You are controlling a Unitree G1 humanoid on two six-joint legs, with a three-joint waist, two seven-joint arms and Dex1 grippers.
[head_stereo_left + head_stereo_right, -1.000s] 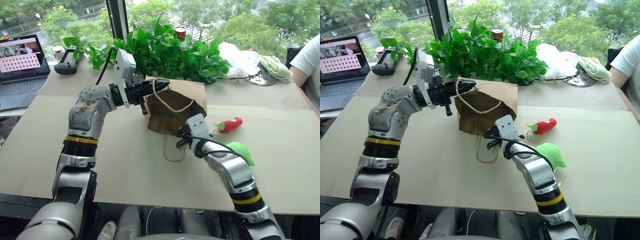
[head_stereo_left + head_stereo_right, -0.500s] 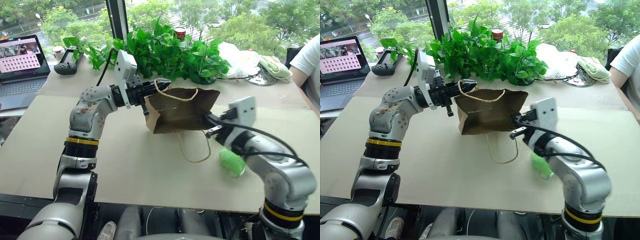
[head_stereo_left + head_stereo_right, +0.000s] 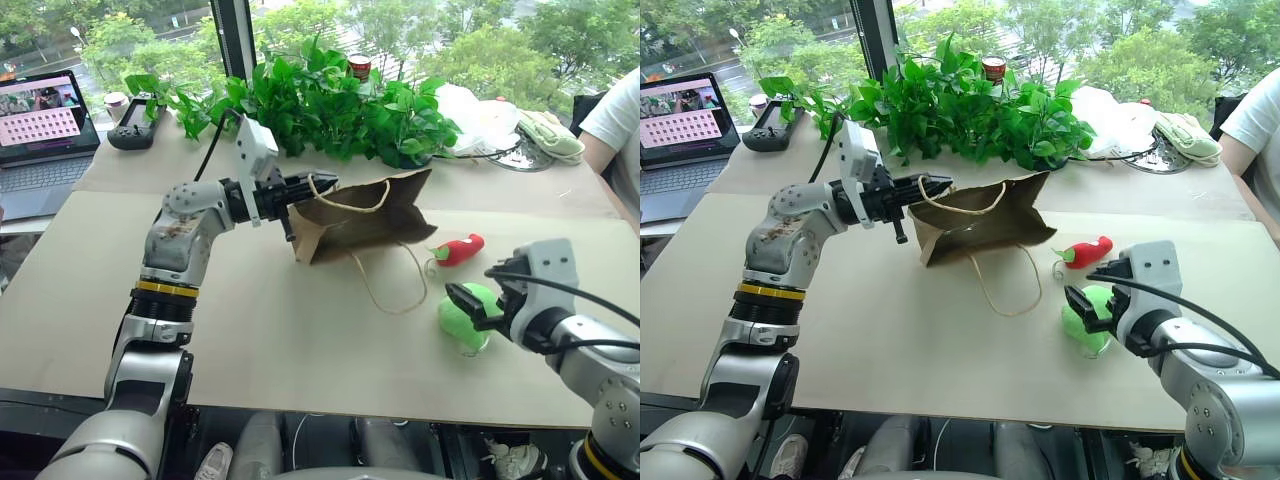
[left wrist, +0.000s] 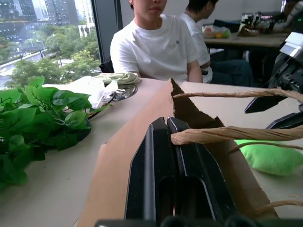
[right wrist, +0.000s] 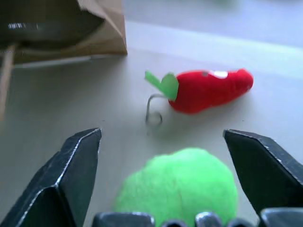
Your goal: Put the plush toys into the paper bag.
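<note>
Plush toys lie on the table, both outside the paper bag and to the robot's right of it: the red plush toy sits just off the bag's right end, and the lime-green plush toy rests a little nearer the robot than the red one, apart from it. The bag lies on its side with one cord handle trailing onto the table toward the green toy. The left gripper has its fingers pressed together on the bag's upper cord handle at the bag's left end. The right gripper is spread wide, its fingers on either side of the green toy and clear of the bag. Leafy plants stand behind the bag.
</note>
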